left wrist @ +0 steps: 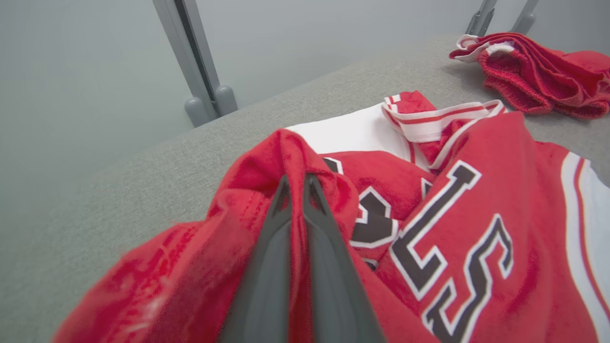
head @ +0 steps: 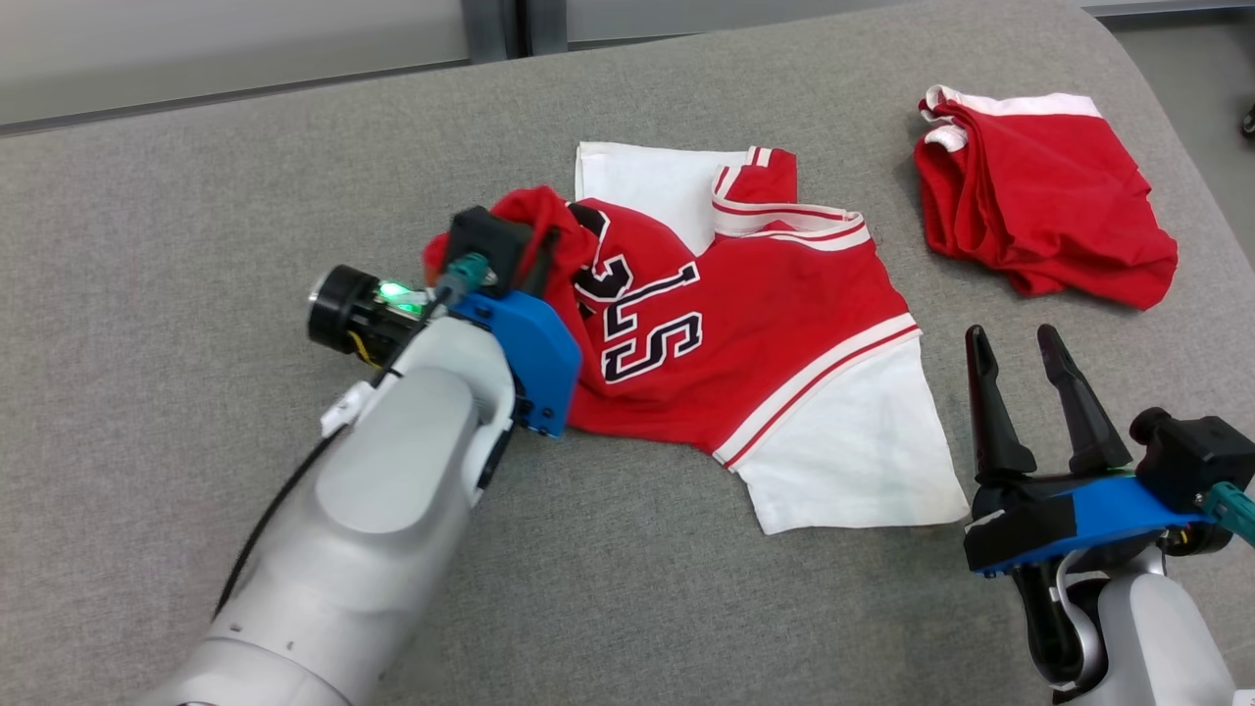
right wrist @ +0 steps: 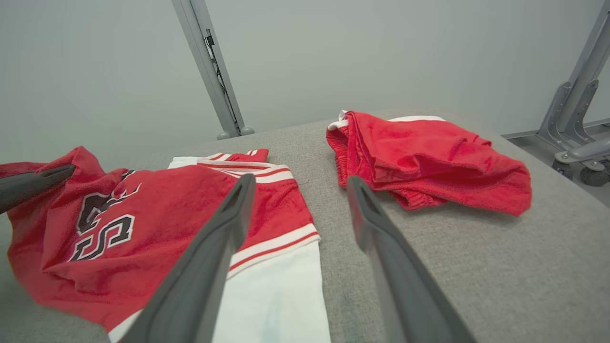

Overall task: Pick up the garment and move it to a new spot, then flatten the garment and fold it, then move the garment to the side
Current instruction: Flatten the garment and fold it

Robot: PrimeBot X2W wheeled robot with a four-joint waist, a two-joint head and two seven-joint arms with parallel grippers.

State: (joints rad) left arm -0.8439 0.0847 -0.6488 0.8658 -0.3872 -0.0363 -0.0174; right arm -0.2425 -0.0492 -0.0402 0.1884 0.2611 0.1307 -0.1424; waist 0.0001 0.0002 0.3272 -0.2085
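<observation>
Bare desk (head: 196, 176) lies open left of and in front of the jersey (head: 784, 333), a clear strip separates it from the red shorts (head: 1049, 206) at the far right, and the left claw (left wrist: 299, 181), pinched on cloth, occupies the jersey's left edge.

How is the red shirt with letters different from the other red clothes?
The lettered shirt has dark letters and big white parts; the red bundle is plain red with a white band. The lettered shirt lies mostly spread out; the red bundle is bunched up. The left gripper pinches the lettered shirt; nothing touches the red bundle. Both are red and white, on the grey surface.
</observation>
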